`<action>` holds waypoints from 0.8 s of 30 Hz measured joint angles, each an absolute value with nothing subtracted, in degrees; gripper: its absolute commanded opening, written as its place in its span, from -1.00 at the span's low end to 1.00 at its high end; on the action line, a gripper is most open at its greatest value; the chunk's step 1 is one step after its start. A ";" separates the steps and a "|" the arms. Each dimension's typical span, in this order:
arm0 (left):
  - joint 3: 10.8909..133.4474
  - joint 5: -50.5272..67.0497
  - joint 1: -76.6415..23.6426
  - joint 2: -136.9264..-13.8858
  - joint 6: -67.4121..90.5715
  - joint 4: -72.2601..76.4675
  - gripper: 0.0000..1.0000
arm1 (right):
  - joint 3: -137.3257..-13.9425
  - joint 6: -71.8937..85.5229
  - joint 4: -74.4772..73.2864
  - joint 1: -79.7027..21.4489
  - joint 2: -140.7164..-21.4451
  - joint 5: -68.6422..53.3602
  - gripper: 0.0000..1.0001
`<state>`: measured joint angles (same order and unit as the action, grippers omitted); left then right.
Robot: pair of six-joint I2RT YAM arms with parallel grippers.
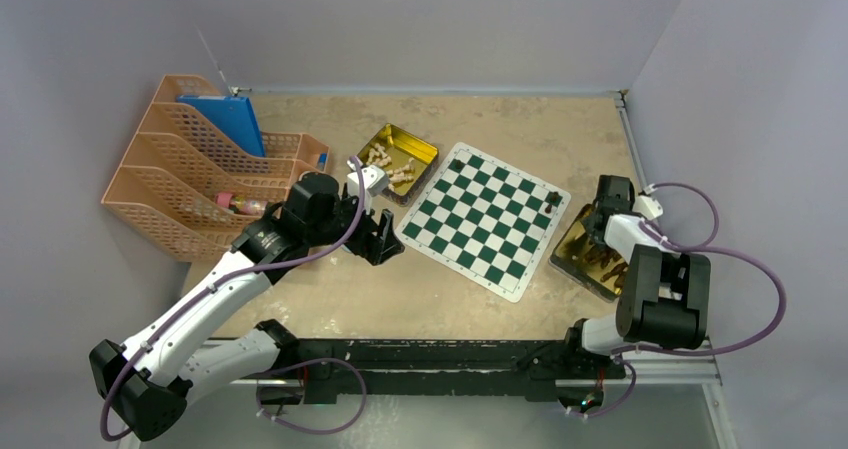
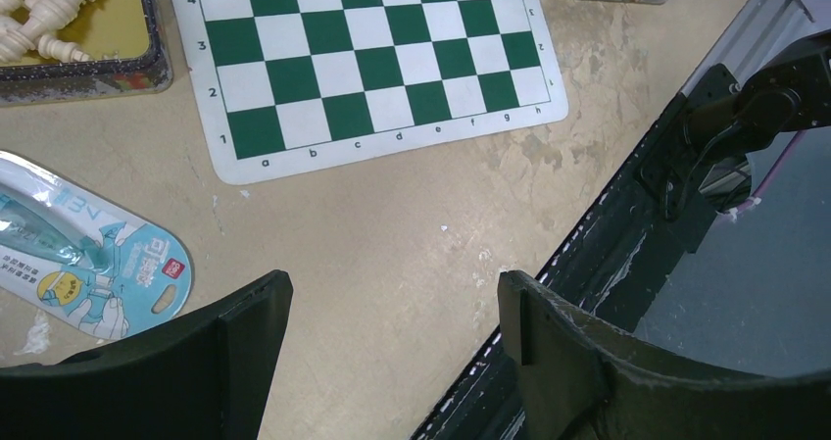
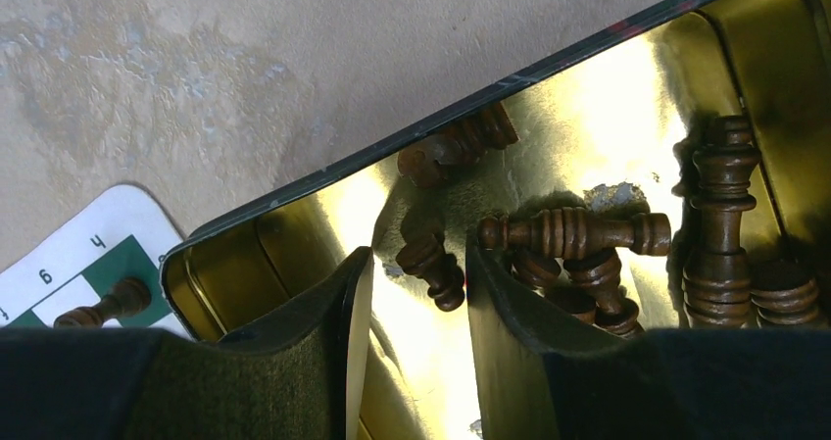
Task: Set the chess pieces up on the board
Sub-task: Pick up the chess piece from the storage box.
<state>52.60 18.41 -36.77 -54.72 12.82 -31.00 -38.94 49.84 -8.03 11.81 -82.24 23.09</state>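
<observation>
The green and white board [image 1: 485, 219] lies mid-table; it also shows in the left wrist view [image 2: 372, 58]. Two dark brown pieces stand on its right edge, one also visible in the right wrist view [image 3: 108, 303]. My right gripper [image 1: 603, 237] is down inside the right gold tin [image 3: 245, 254], jaws open [image 3: 416, 259]. A small dark pawn [image 3: 436, 264] lies between the fingertips, untouched. Several more dark pieces [image 3: 573, 232] lie beside it. My left gripper [image 1: 385, 241] is open and empty [image 2: 392, 293] above bare table, left of the board.
A second gold tin [image 1: 425, 149] with pale pieces [image 2: 44, 9] sits behind the board's left corner. An orange file rack [image 1: 190, 169] with a blue folder [image 1: 225, 119] stands at the far left. A plastic-wrapped package [image 2: 78, 254] lies near my left gripper. A black rail [image 1: 430, 354] runs along the near edge.
</observation>
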 measured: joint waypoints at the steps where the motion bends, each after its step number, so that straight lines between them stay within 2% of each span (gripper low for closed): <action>1: 52.60 18.41 -36.77 -54.72 12.82 -31.00 0.54 | -38.94 49.54 -7.90 11.81 -82.24 23.07 -0.16; 7: 52.60 18.13 -36.77 -54.72 12.82 -31.00 0.54 | -39.13 48.53 -6.76 12.03 -83.15 23.03 -0.20; 17: 52.60 17.21 -36.77 -54.17 12.82 -30.98 0.54 | -39.64 47.51 -4.89 12.05 -84.27 22.17 -0.41; 21: 52.60 17.08 -36.77 -54.17 12.82 -31.00 0.54 | -39.64 47.31 -4.34 12.08 -84.25 20.91 -0.39; 24: 52.60 17.08 -36.77 -54.17 12.82 -31.00 0.54 | -39.64 47.27 -4.64 12.08 -83.70 20.03 -0.27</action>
